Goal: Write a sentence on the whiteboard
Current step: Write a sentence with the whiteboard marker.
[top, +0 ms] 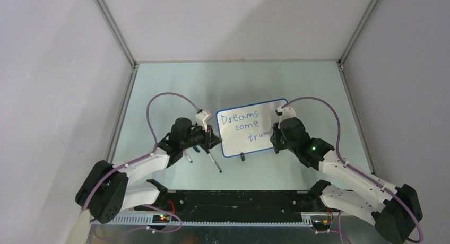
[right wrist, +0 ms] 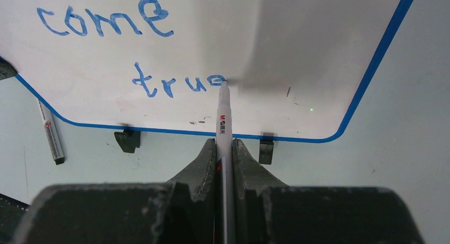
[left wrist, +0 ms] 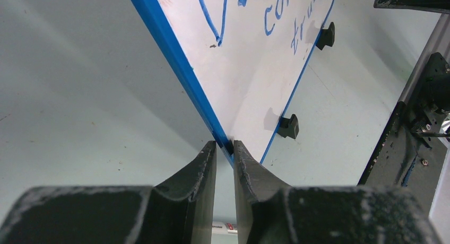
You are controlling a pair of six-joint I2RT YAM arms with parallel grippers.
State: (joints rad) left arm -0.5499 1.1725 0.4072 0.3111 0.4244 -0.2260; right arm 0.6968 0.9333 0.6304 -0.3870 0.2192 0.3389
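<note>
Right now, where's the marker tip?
Right wrist view: slim white marker, clamped in the right gripper, tip on the blue-rimmed whiteboard at the end of "true".

So the whiteboard [right wrist: 95, 58] is glossy white with a thin bright blue rim, and it goes grey where a shadow falls across it. The sentence [right wrist: 104, 23] is blue too, pretty much the same blue as the rim. The 2 clip feet [right wrist: 128, 139] are black. The marker [right wrist: 224, 122] is white with a small red logo and dark print. The spare marker [right wrist: 50, 132] is white as well, black at 1 end. The table [top: 175, 85] is a pale minty grey-green. The left gripper [left wrist: 225, 147] and right gripper [right wrist: 224, 144] are black with whitish scuffs. The left arm [top: 139, 167] and right arm [top: 350, 172] are white with black joints, the cables [top: 159, 97] are purple, and there's 1 green light [top: 313, 147].
</note>
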